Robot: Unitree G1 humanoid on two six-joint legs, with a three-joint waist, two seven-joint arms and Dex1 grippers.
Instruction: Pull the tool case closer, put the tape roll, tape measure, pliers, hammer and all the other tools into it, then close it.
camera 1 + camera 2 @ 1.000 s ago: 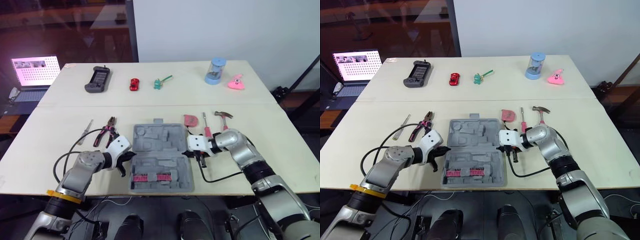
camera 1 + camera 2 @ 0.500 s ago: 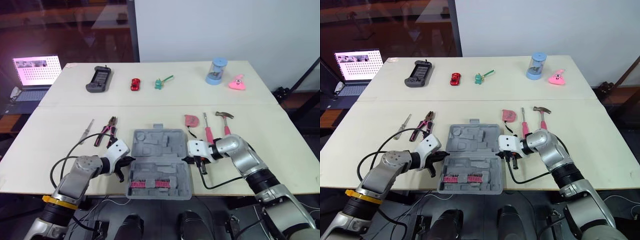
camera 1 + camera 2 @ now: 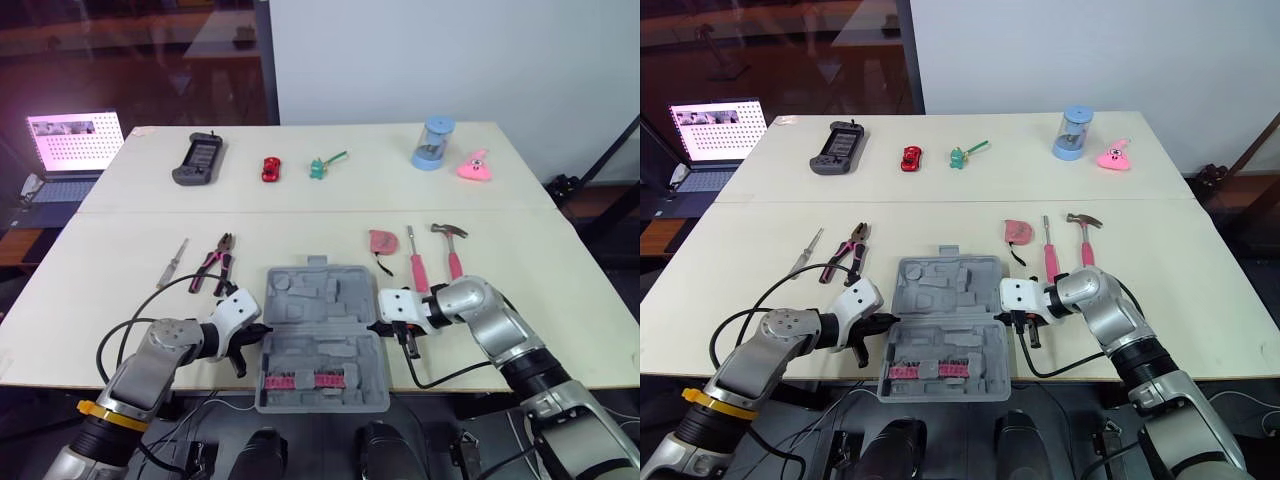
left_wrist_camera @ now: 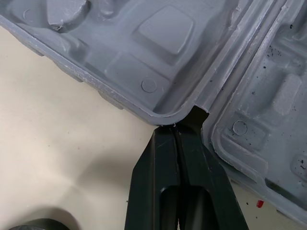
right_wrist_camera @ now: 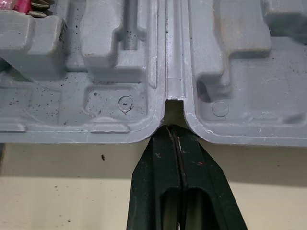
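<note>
**Tool case** (image 3: 322, 345): grey, moulded, laid open and flat at the near edge of the counter (image 3: 560, 290). The two halves are joined by a hinge running left to right. A row of pink bits (image 3: 312, 379) is seated in the near half. The recesses of the far half are unfilled.

**Left claw** (image 4: 178, 136): closed, its black fingers pressed together. The tips are set against the hinge notch on the left side of the case. Nothing is held between them.

**Right claw** (image 5: 173, 134): closed likewise. The tips are set into the hinge notch on the right side of the case.

**Tools outside the case, on the counter:**
- Pliers (image 3: 215, 262), pink-and-black handled, are placed beyond the left corner of the case.
- A slim screwdriver (image 3: 175, 262) is laid just left of the pliers.
- A pink tape measure (image 3: 381, 241) is placed beyond the right corner of the case.
- A pink-handled screwdriver (image 3: 414, 262) is laid beside the tape measure.
- A hammer (image 3: 450, 245) is laid to the right of that.

**Far counter, well apart from the case:**
- black handheld device (image 3: 197, 158)
- red toy car (image 3: 269, 167)
- small green item (image 3: 322, 164)
- blue cylinder (image 3: 431, 143)
- pink soft toy (image 3: 474, 165)

**Beyond the counter, at the left:** an open laptop (image 3: 72, 140).
</note>
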